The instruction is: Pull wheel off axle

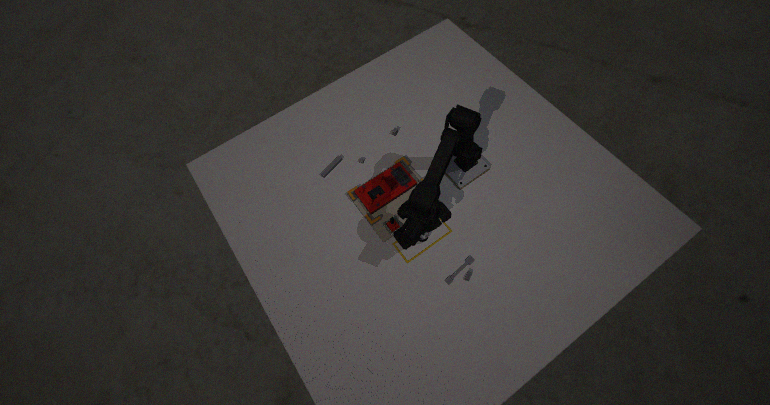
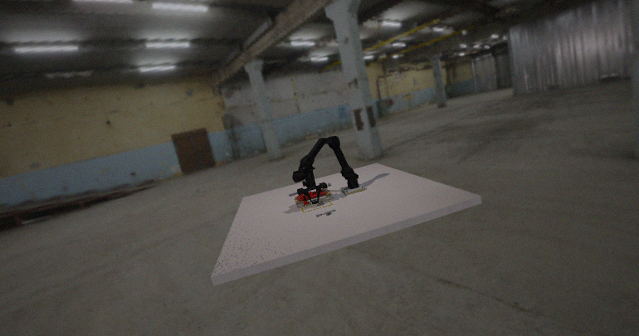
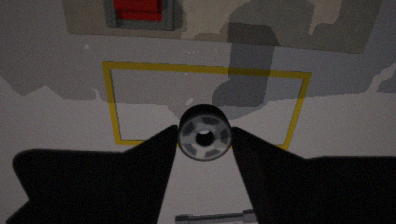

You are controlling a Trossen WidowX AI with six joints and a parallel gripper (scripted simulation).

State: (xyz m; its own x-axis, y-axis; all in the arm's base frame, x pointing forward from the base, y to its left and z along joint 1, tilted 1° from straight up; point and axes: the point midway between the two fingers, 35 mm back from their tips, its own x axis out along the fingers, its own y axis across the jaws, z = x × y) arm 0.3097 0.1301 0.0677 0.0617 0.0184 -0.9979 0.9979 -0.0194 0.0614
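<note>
The grey, spoked wheel (image 3: 218, 145) (image 1: 423, 236) with a black tyre is off the axle and between the fingertips. My gripper (image 3: 204, 131) (image 2: 314, 202) is shut on it, one finger on each side. Wheel and fingertips are low over the yellow-outlined marked area (image 3: 160, 67) (image 1: 429, 246) (image 2: 317, 208); in the wrist view the wheel overlaps its near line. The exact gap to the table cannot be told. The small red axle block (image 3: 137, 9) (image 1: 392, 225) stands beyond the area; its upright axle is cut off in the wrist view.
A beige board (image 3: 210, 26) lies beyond the marked area and carries a red car body (image 1: 382, 189) between orange corner brackets. A grey wrench-like bar (image 1: 459, 270) (image 3: 215, 218) and a small grey part (image 1: 468, 275) lie on the near side. Another grey bar (image 1: 331, 165) lies farther left.
</note>
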